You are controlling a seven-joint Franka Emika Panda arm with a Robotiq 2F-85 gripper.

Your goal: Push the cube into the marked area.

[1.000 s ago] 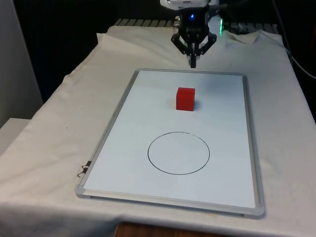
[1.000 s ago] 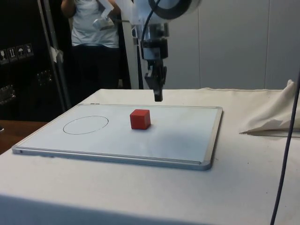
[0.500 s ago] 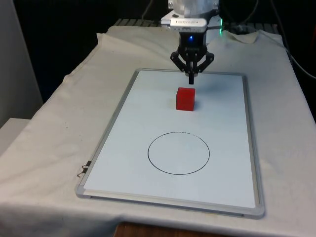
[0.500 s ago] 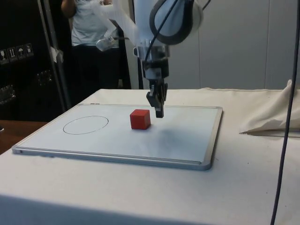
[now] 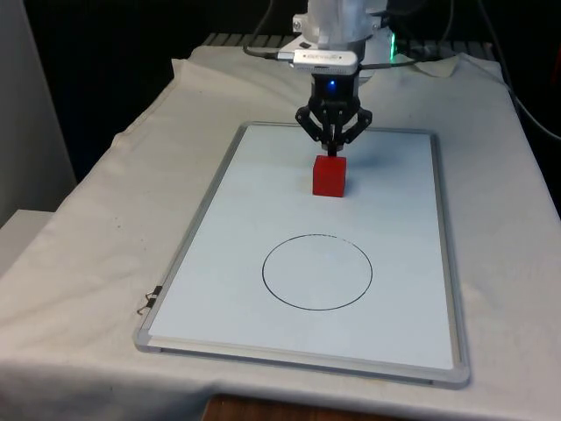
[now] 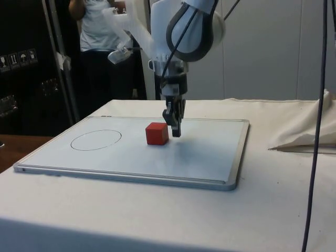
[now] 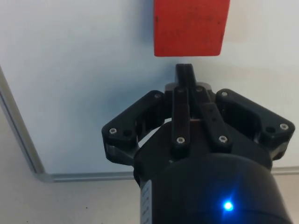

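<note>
Since a second ago the claw point(image 5: 331, 151) has dropped from above the whiteboard's far edge down to just behind the red cube point(image 5: 330, 175); cube itself has not shifted. Front view: cube sits on the whiteboard point(image 5: 219, 263), well apart from the drawn circle point(image 5: 317, 272), which lies nearer the camera and roughly in line with the cube, maybe a touch toward the front view's left. Claw tips pinched together, holding nothing, low behind the cube's far face. Good push here means straight toward the camera, tips centred on that face so the cube does not spin off. Side view: claw point(image 6: 175, 127) hangs just beside the cube point(image 6: 157, 133), tips low near the board, touching or nearly so, cannot tell which. Circle point(image 6: 96, 139) is off on the other side of the cube, clear board between. Keep the height constant, slow travel, stop once the cube is fully inside the line; overshoot looks like the main risk. A person point(image 6: 102, 31) stands behind the desk point(image 6: 157, 210). Wrist view: closed fingers point(image 7: 184, 81) point at the middle of the cube's point(image 7: 191, 28) near face, small gap visible, alignment looks fair, slightly off centre.
</note>
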